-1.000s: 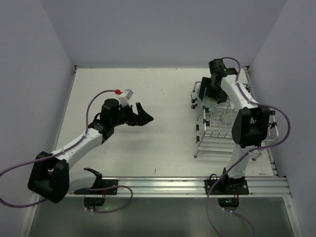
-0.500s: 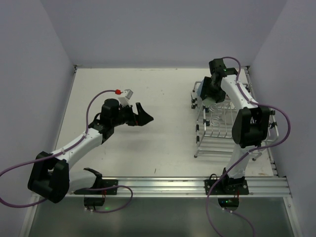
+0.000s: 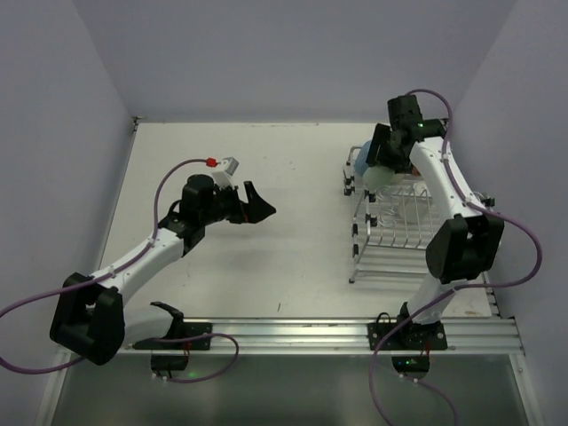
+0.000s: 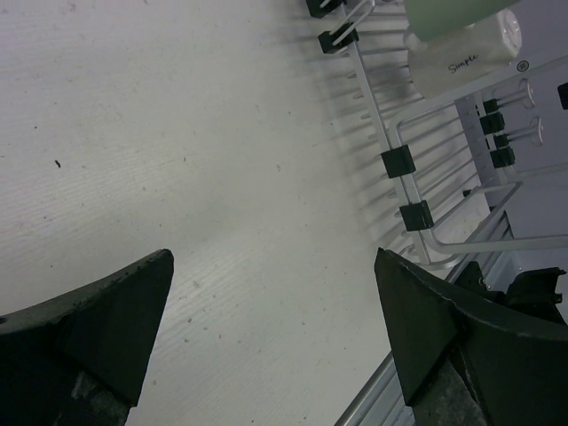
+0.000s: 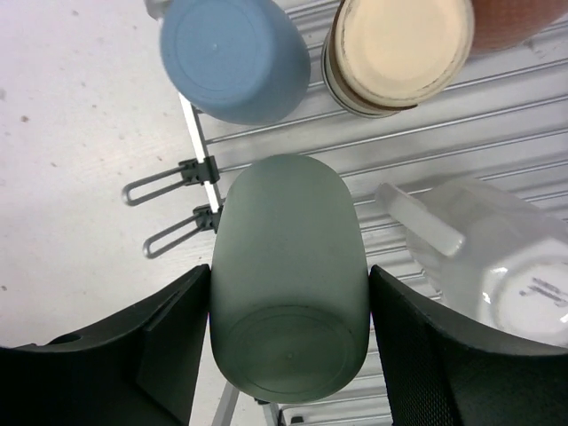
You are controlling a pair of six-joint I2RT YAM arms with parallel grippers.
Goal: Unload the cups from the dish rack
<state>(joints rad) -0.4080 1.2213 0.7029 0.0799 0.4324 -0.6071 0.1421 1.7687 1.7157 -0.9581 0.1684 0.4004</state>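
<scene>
My right gripper (image 3: 385, 161) is shut on the pale green cup (image 3: 382, 178), held upside down at the far left corner of the silver wire dish rack (image 3: 390, 232). In the right wrist view the fingers (image 5: 173, 342) press both sides of the green cup (image 5: 288, 293). Beyond it in the rack (image 5: 497, 133) are the light blue cup (image 5: 232, 58), the cream-tan cup (image 5: 399, 49), an edge of the salmon-pink cup (image 5: 524, 16) and the white cup (image 5: 497, 266). My left gripper (image 3: 262, 206) is open and empty over the bare table, well left of the rack.
The left wrist view shows the rack's near rail with black clips (image 4: 399, 164), and the green cup (image 4: 448, 16) above the white cup (image 4: 466, 55). The aluminium base rail (image 3: 337, 333) runs along the table's near edge. Walls enclose the table on three sides.
My right arm has moved straight up with the pale green cup in its grip, uncovering the green and light blue cups in the top view. The left arm has barely moved.
</scene>
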